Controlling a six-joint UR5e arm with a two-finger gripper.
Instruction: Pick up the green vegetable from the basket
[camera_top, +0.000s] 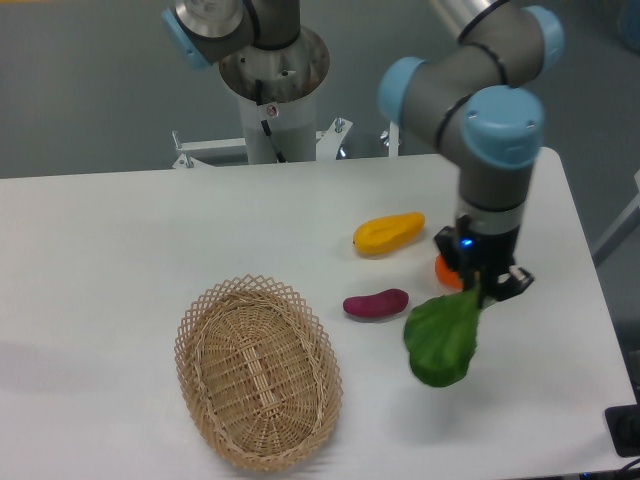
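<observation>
We see the end effector (484, 287) gripping the green vegetable (443, 340) by its stem (no legible markings), right of the basket (258, 372).

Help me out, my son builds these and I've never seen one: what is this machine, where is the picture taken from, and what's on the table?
It is a jointed robot arm with a two-finger pincer at its tip, pictured by one fixed camera looking down at a white table. The pincer is shut on the stem of a green vegetable, whose leaf hangs below it, outside the basket, which looks empty. On the table lie a yellow fruit, a purple sweet potato and something orange, half hidden behind the pincer.
</observation>
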